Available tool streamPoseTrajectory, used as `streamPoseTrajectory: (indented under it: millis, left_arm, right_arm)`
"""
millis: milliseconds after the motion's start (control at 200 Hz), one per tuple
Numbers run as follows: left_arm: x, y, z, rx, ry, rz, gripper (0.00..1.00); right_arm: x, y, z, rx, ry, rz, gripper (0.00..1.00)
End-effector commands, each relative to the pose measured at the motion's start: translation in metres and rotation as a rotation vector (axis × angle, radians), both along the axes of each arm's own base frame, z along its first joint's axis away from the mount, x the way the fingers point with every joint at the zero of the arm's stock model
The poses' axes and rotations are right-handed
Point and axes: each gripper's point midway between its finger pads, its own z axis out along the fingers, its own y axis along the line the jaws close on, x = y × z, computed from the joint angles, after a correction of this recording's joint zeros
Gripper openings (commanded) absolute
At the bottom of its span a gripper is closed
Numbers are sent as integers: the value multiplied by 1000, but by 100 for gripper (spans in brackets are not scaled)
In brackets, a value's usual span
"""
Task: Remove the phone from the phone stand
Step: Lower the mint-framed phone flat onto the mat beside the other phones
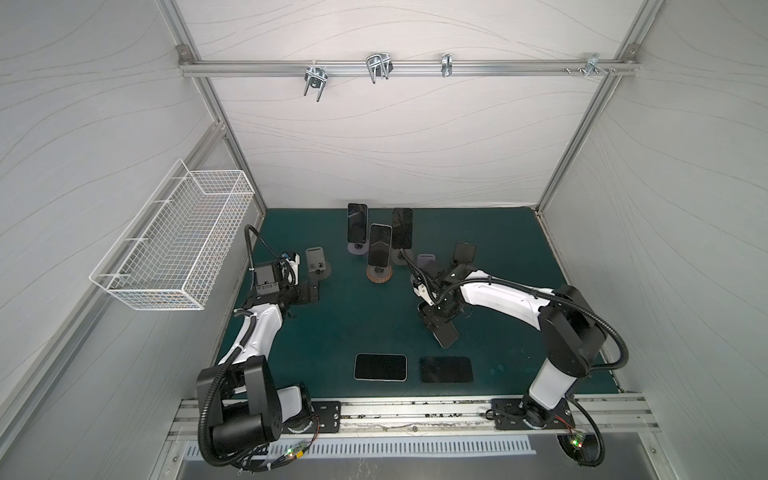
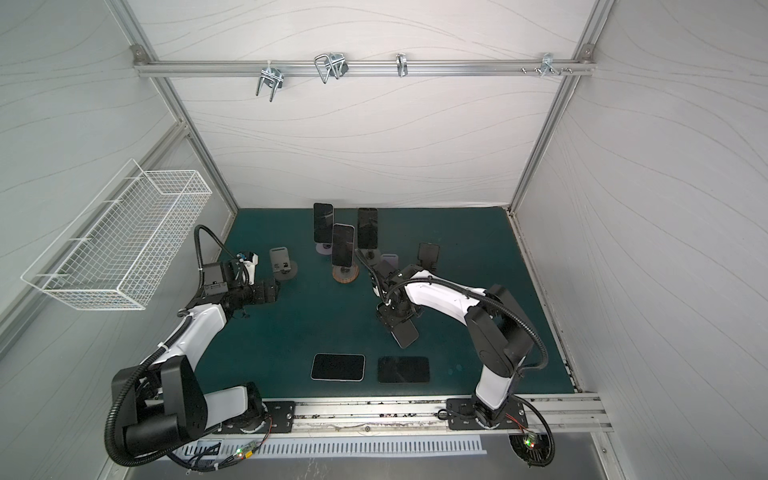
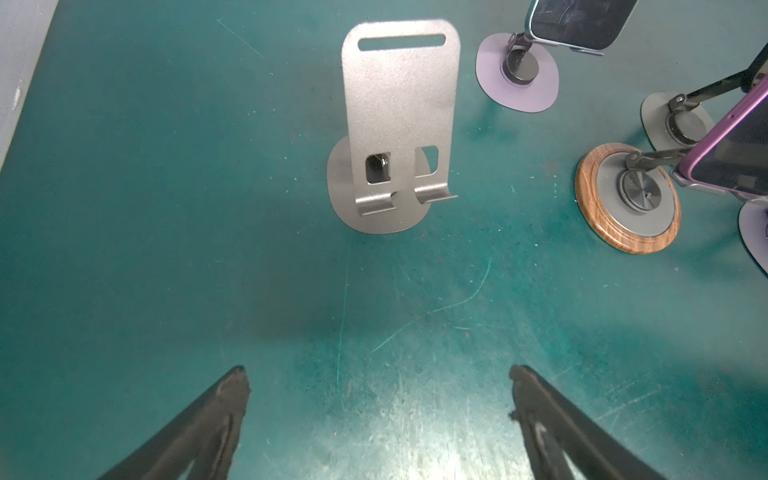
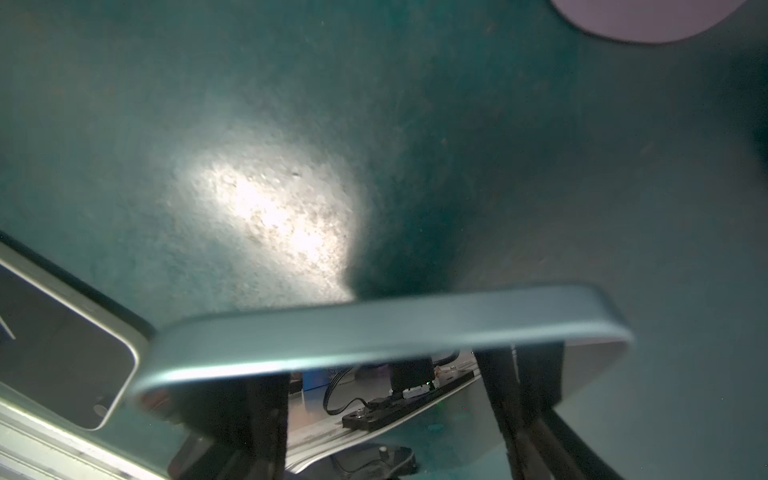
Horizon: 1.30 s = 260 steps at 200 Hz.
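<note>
The right arm rises from its base at the near rail, elbow bent high, its white forearm reaching toward the middle with the wrist turned down. The right gripper is clamped on the two long sides of a dark-screened phone with a pale blue-green edge, its fingers pressing that edge. The phone hangs tilted above the green mat, clear of every stand and just beyond two black phones lying flat. The left arm stretches low along the left side. The left gripper is spread wide and empty, facing a bare grey metal phone stand.
</note>
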Motion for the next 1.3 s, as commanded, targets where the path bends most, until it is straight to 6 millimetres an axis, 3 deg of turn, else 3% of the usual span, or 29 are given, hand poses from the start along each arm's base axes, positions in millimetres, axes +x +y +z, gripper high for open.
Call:
streamPoseTrajectory:
  millis: [0,225,410,555,1296]
  left_arm:
    - [5,0,10,11,-43,-18,100]
    - [6,1,11,12,-43,-14,100]
    - [6,2,10,14,-41,-10,100]
    - [6,2,11,15,-43,-10,100]
    - [4,3,10,17,-40,-6,100]
  right_arm:
    - [-7,-3,-6,-29,16,44,59]
    - [-12,-19,-22,-156,16,85,60]
    - [-32,-15,-38,-228,82,206,63]
    - [-36,-18,-48,-271,91,223,64]
    - [-50,-25,-62,-249,203,201,72]
